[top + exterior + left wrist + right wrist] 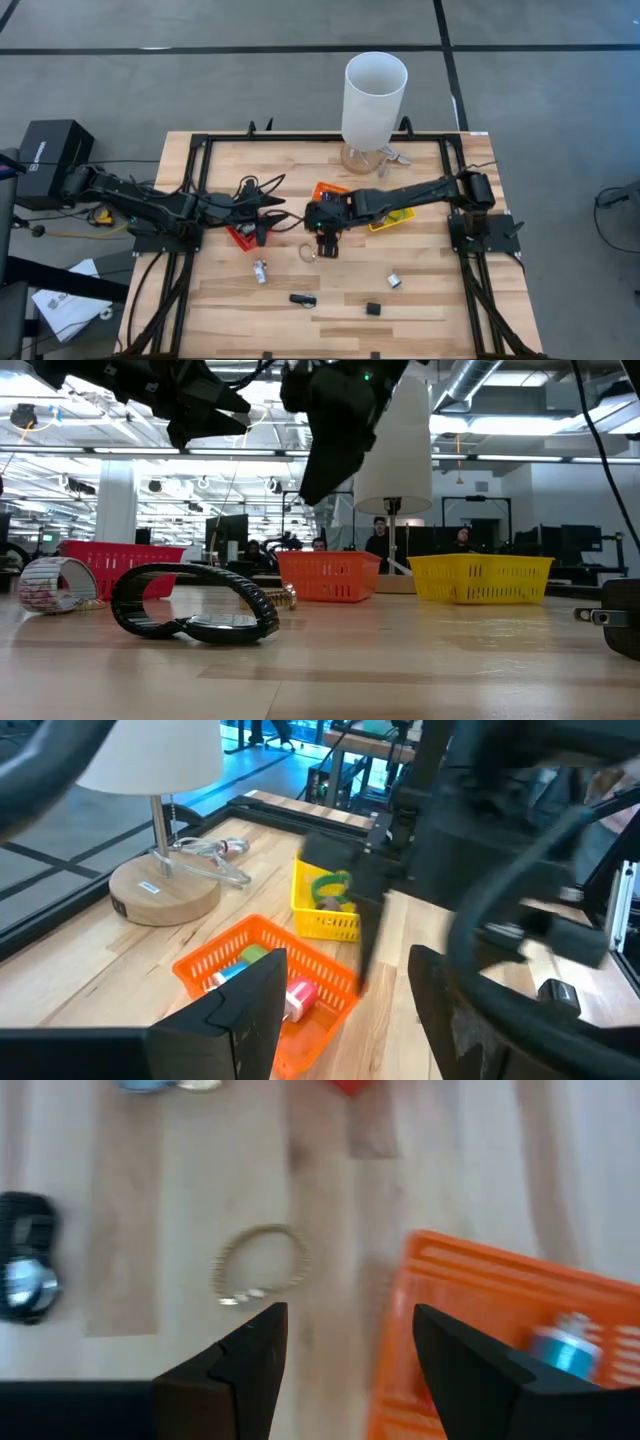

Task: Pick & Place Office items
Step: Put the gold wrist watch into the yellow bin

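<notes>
- the right pincer point(327, 243) hangs above the middle of the counter point(420, 300), fingers spread apart and gripping nothing; in its wrist view the gap between the fingers point(250, 1355) is bare wood.
- a small gold-toned ring bracelet point(262, 1265) lies flat on the counter just beyond that pincer, beside the orange bin point(510, 1330).
- the left pincer point(262, 218) is raised over the red bin point(240, 236), fingers apart and empty.
- the orange bin holds a blue-capped piece point(232, 970) and a pink one; the yellow bin point(322, 910) holds a green ring.
- a black watch point(195, 602) and a patterned ring point(50, 582) lie on the near counter, with other small pieces point(372, 309) spread along the front edge.
- a white lamp point(374, 95) stands at the back.
</notes>
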Action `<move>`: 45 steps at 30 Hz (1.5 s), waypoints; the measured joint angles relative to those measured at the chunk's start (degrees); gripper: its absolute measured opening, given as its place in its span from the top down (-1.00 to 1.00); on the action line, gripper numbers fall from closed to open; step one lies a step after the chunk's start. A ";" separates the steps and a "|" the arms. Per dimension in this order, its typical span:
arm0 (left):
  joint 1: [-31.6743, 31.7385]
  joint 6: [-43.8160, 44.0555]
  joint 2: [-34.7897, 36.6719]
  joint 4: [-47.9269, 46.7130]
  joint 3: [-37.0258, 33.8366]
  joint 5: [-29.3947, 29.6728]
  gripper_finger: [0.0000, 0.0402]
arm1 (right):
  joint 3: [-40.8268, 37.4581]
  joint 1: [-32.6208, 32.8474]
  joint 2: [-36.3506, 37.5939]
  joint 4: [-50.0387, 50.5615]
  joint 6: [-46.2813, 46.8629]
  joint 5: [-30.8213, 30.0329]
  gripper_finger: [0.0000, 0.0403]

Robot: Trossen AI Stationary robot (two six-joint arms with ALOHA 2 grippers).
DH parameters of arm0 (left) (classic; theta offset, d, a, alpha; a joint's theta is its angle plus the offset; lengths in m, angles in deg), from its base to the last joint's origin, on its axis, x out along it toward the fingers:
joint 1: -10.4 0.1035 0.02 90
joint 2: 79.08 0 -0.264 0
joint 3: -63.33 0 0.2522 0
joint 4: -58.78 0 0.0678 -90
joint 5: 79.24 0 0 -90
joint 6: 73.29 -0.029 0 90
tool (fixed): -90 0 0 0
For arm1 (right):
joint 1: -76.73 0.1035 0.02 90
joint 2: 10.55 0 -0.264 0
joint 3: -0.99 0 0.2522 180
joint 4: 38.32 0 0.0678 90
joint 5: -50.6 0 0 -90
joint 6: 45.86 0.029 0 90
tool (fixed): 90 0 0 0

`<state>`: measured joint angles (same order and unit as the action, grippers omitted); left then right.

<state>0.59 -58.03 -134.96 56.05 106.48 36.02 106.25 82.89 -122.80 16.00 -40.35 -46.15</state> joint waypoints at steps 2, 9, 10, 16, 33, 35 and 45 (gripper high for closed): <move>0.00 -0.02 0.00 0.02 0.00 -0.02 -0.02 | 0.00 1.13 0.00 -0.73 0.02 0.99 -0.03; -0.47 0.01 0.00 -0.84 0.00 -3.33 -0.02 | -0.04 4.16 0.00 -2.13 0.36 1.16 -0.03; -0.65 0.02 0.02 -1.44 0.00 -5.67 -0.02 | -0.04 4.45 0.00 -2.29 0.43 1.16 -0.03; -0.90 -0.01 0.01 -3.84 -0.02 -13.11 -0.02 | -0.03 5.87 -0.74 -4.07 3.10 1.40 -0.03; 1.29 -10.97 0.02 -4.51 -0.02 -3.87 -0.02 | -0.57 8.67 -3.34 -10.21 -1.95 6.06 -0.03; 1.59 -10.97 0.01 -4.17 -0.02 -3.61 -0.02 | -0.58 7.82 -3.34 -10.08 -2.33 6.02 -0.03; 4.67 -10.20 0.00 -1.82 -0.02 1.01 -0.02 | -0.27 6.14 -8.04 -15.86 -1.27 8.10 -0.03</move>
<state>5.27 -68.23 -134.96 54.23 106.46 37.02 105.98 89.02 -130.84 0.15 -41.62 -38.05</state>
